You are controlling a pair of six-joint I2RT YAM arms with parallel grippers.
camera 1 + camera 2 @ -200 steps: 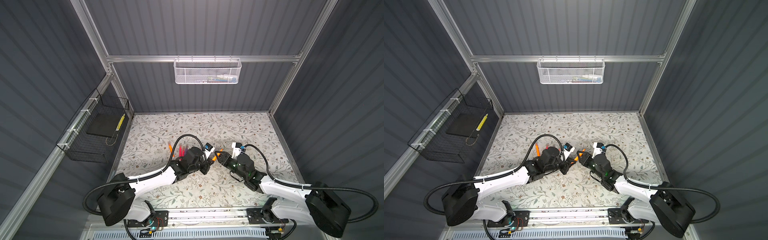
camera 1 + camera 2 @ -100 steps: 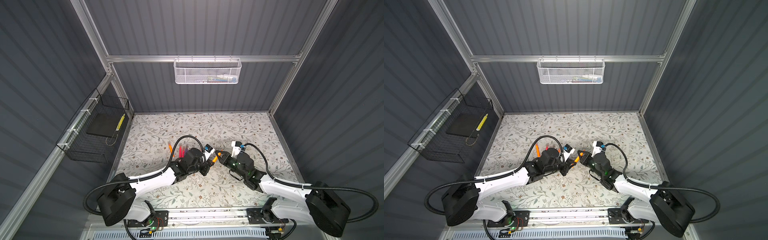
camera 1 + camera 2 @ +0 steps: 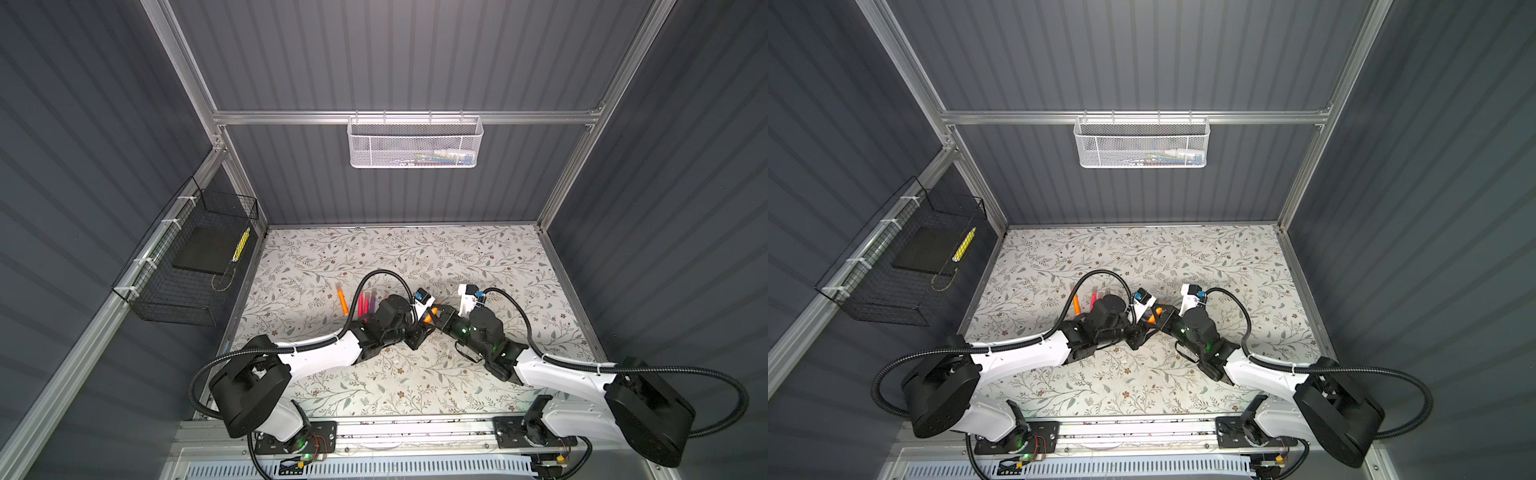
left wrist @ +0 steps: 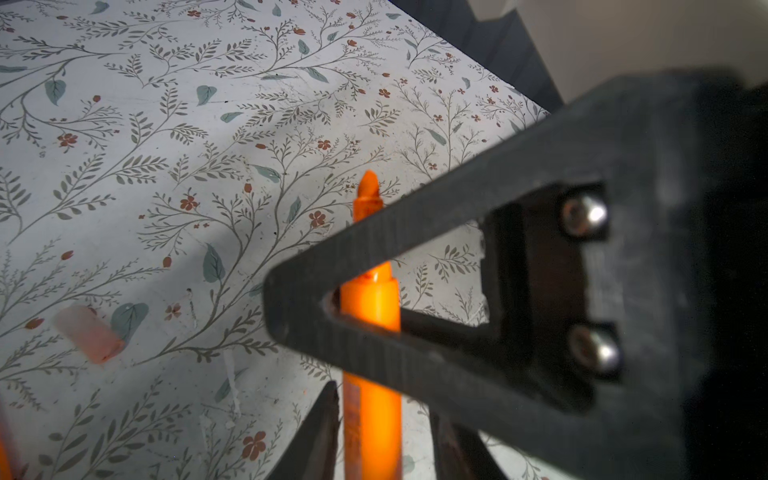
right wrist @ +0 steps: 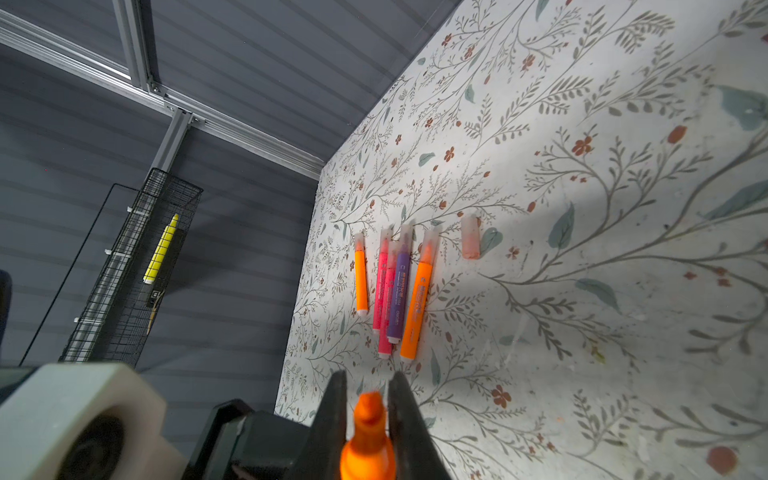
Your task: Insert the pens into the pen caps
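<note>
Right gripper (image 5: 365,384) clenched on orange pen (image 5: 368,451) near nib | left gripper (image 4: 382,401) parted | risk: pen may pivot, nib missing loose cap (image 4: 89,334)

Both top views hang high over the 6 o'clock edge, tilted down toward 12, sharing the whole table (image 3: 457,257) (image 3: 1183,257). Wrist cams ride super close: left looks toward 2, right toward 10, and both catch the orange pen (image 4: 370,415) (image 5: 365,453) and loose cap (image 4: 89,334) (image 5: 471,239).
</note>
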